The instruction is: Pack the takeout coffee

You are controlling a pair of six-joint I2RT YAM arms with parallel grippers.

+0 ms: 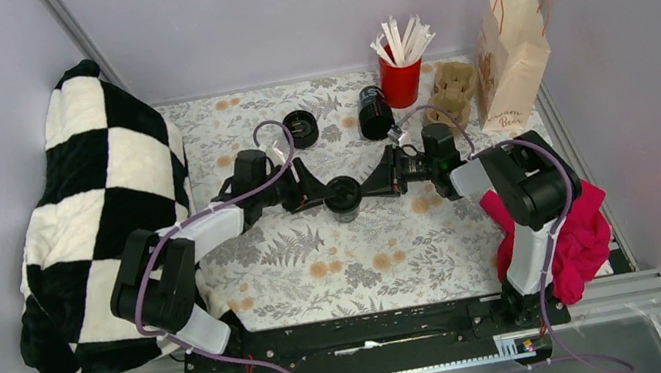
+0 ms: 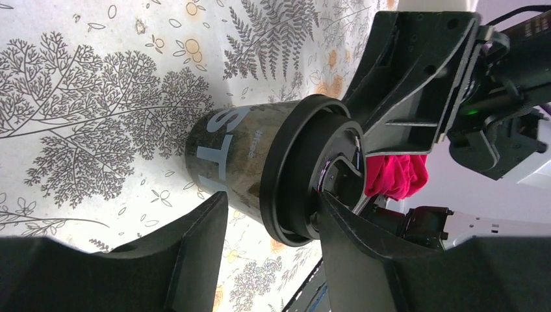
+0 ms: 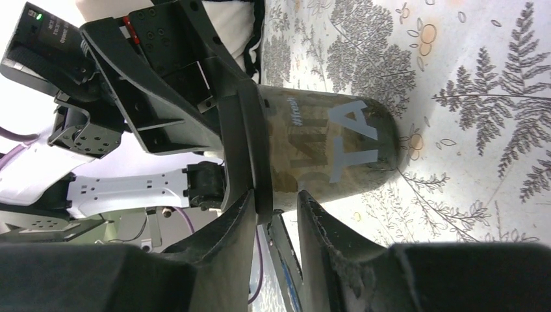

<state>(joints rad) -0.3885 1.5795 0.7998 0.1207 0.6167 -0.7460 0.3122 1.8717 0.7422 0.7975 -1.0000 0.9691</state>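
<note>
Right gripper (image 3: 276, 198) was part open at the takeout coffee's lid rim; left gripper (image 2: 273, 205), opposite, straddled it, fingers apart.

— What's the small black coffee cup (image 2: 224, 156) made of?
— A slick, faintly shiny wall with matt white lettering. Its round black lid (image 2: 295, 169) is glossy plastic.
— The tabletop (image 1: 318, 259)?
— A smooth, matt, fern-printed covering. The right tool (image 3: 276, 198) is matt black plastic, finely grained.
— Left of the overhead frame?
— A plush black-and-white checked blanket (image 1: 96, 205). Upper right: a matt kraft-paper bag (image 1: 511, 65), a rough brown pulp carrier (image 1: 452, 90), a glossy red plastic cup (image 1: 401, 83).
</note>
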